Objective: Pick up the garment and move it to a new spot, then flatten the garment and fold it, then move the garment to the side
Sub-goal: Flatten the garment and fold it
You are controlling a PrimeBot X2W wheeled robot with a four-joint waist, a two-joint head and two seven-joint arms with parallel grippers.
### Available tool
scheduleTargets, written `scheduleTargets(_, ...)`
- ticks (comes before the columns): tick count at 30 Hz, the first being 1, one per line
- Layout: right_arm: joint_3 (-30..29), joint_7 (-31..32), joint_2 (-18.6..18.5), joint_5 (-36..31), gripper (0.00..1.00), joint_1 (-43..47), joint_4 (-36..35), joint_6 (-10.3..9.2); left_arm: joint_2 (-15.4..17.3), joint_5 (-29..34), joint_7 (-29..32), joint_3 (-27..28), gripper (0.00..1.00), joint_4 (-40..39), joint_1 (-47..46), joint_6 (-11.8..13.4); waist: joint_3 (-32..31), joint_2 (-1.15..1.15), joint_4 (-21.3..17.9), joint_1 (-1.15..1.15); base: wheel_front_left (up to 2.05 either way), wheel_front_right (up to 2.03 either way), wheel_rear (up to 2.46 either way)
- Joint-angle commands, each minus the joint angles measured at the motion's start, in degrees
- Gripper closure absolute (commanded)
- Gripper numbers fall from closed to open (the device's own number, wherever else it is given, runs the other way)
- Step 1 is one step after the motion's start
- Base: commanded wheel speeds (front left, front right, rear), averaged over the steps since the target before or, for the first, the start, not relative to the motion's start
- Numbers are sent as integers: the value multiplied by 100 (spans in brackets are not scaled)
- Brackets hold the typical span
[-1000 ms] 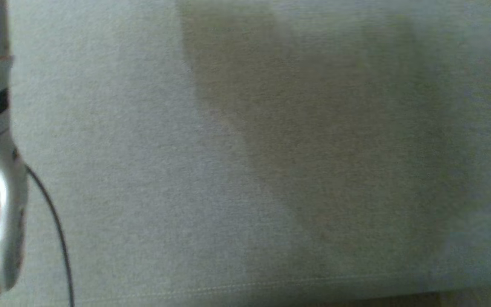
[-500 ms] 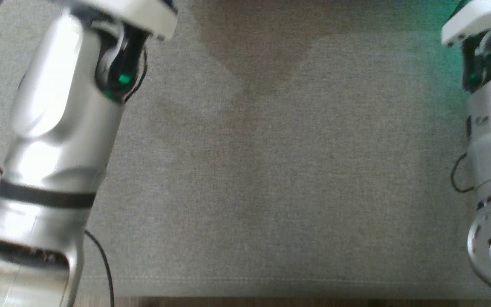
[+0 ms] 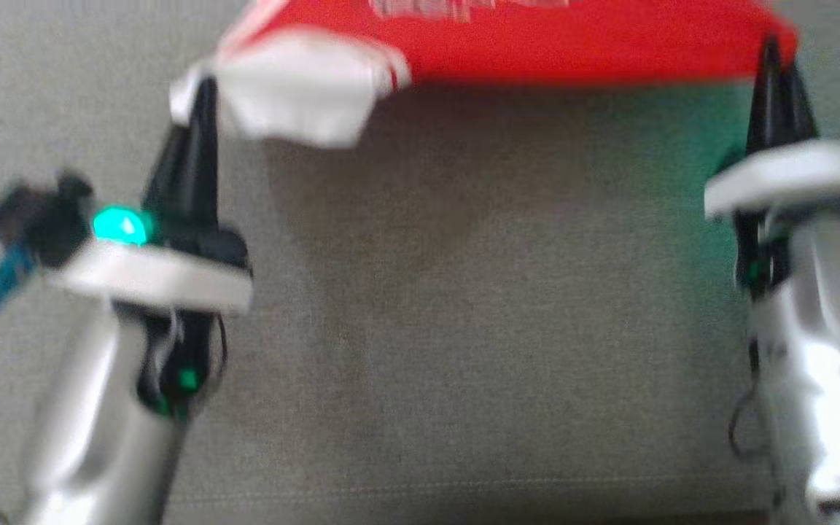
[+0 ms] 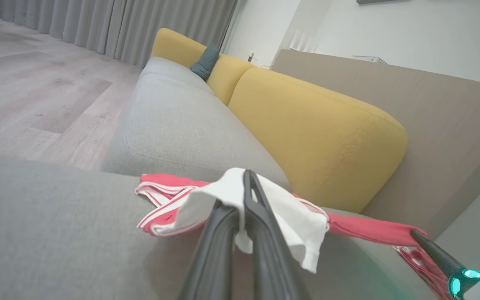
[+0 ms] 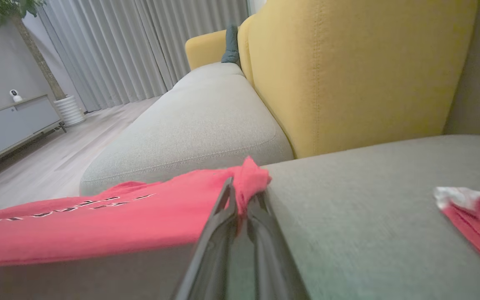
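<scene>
Gripping the garment (image 3: pixel 537 36) at two points, the robot has it stretched across the top of the head view. The left gripper (image 3: pixel 203 102) is clamped on a white sleeve (image 4: pixel 294 221), its two dark fingers pressed together with the cloth between them. The right gripper (image 3: pixel 774 65) is likewise pinched shut on a bunched red edge (image 5: pixel 252 179).

A second ago the head view held little but bare grey seat cushion (image 3: pixel 464 328), a pale forearm at the left edge and a scrap of red at the far right. Half a second ago both forearms showed, without any cloth between them. Now both grippers and the taut red band are in sight. The seat's seam is still near the bottom edge, so much of this is the arms' own movement and not the camera's.

The garment spans the seat in front of the yellow back cushion (image 4: pixel 319 137). Its near edge looks raised, with a shadow under it, while a striped part rests on the cushion in the left wrist view. A separate red-and-white cloth (image 5: pixel 473 212) lies off to one side in the right wrist view.

With both corners held and the fabric taut, the carry looks well under way, and laying it down flat seems to be next. Uneven pull could slip the thin sleeve free.
</scene>
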Motion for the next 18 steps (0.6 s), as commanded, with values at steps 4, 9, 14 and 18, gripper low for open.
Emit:
scheduleTargets(4, 216, -61, 27, 475, 100, 1328, -1176, -5, 163, -56, -94, 241, 100, -1115, 1224, 247, -727, 0, -40, 0, 0, 0, 0)
scheduleTargets(9, 209, -56, 48, 724, 100, 2655, -2191, -5, 227, 29, -21, 100, 100, -2002, 2403, 558, -1210, 0, -8, 0, 0, 0, 0)
scheduleTargets(14, -23, 265, 97, 891, 100, 4035, -3380, -5, 327, 83, 223, -63, 100, -2869, 3259, 846, -1410, 0, 85, 0, 0, 0, 0)
scheduleTargets(18, -79, 679, 124, 1028, 100, 4780, -4028, -5, 383, 21, 387, -101, 100, -3179, 3814, 1050, -1375, 0, 30, 0, 0, 0, 0)
